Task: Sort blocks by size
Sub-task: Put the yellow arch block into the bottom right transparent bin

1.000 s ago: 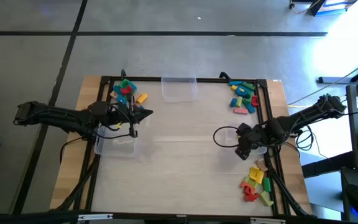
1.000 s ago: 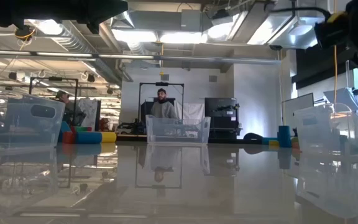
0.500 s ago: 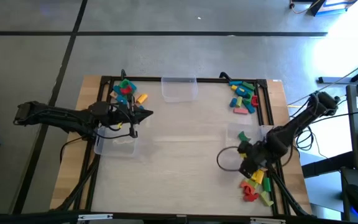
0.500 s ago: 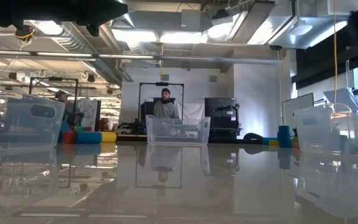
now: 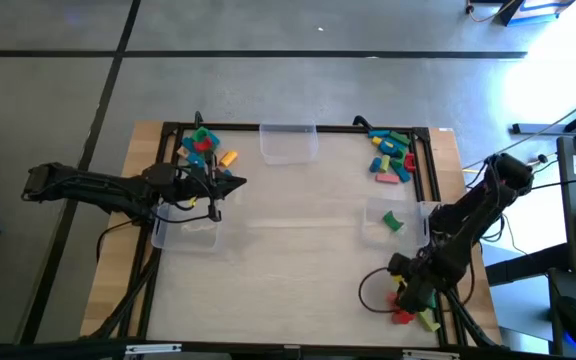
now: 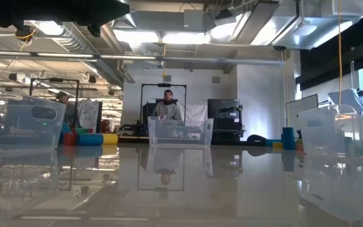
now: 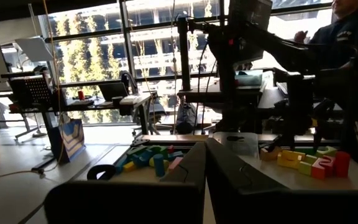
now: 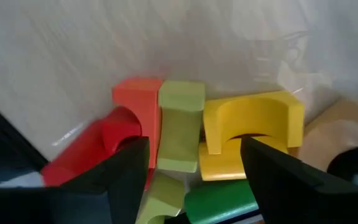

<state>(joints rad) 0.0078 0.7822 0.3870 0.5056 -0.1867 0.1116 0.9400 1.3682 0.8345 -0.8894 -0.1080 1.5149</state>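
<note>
High view, right hand open, over blocks

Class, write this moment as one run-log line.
left gripper: shut, waiting beside far-left block pile | right gripper: jaws open over near-right pile of red, yellow, green blocks | nothing held

Under the dark right end effector lie a red wooden block, an orange block, a pale green bar, a yellow arch block and a deeper green block. One green block sits in a clear plastic bin on the pale wood-grain counter.
</note>
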